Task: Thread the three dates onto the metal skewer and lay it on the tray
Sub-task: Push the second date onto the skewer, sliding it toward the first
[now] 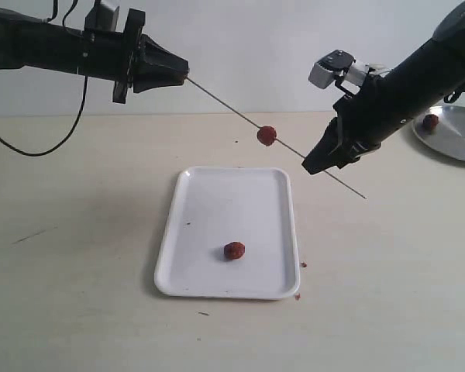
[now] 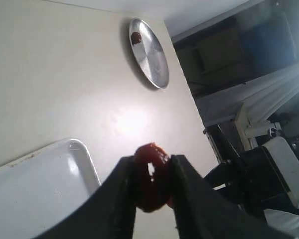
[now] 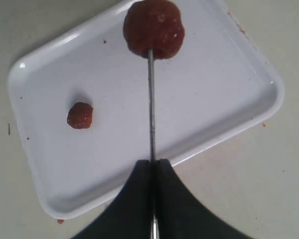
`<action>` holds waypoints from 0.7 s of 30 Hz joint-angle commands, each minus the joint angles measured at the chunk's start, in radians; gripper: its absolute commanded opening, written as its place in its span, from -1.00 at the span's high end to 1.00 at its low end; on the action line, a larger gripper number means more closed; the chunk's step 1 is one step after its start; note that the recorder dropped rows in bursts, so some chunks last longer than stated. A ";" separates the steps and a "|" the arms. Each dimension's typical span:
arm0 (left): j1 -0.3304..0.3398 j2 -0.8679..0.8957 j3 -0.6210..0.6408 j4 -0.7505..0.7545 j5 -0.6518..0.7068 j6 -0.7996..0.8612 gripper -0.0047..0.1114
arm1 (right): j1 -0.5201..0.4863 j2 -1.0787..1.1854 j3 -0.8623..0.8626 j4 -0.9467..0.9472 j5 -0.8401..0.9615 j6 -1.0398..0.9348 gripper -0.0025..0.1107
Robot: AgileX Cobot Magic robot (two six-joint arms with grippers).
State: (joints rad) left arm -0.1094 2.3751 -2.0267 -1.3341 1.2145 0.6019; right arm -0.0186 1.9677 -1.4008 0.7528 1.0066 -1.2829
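White tray (image 1: 217,209), dark-red dates (image 1: 234,250), grey skewer (image 1: 225,103)

Thin metal skewer (image 1: 225,104) slanting in air, carrying one wrinkled dark-red date (image 1: 266,136); second date (image 1: 234,250) lying on white tray (image 1: 217,209).

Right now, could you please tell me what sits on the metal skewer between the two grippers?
One date, threaded on the metal skewer between left gripper and right gripper; the rod is otherwise bare, as the exterior view shows.

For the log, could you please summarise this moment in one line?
right tool shut on skewer; one date threaded; left tool grips second date; third date on tray
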 commanded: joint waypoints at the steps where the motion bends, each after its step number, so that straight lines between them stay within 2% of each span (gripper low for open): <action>1: 0.002 -0.003 0.001 -0.022 0.007 0.001 0.51 | -0.005 -0.013 -0.002 0.008 0.001 0.000 0.96; 21: 0.000 -0.003 0.001 -0.012 0.007 -0.003 0.51 | -0.005 -0.013 -0.002 0.008 -0.045 0.031 0.96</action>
State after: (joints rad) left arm -0.1036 2.3751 -2.0267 -1.3341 1.2185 0.6019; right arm -0.0186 1.9677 -1.4008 0.7528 0.9842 -1.2645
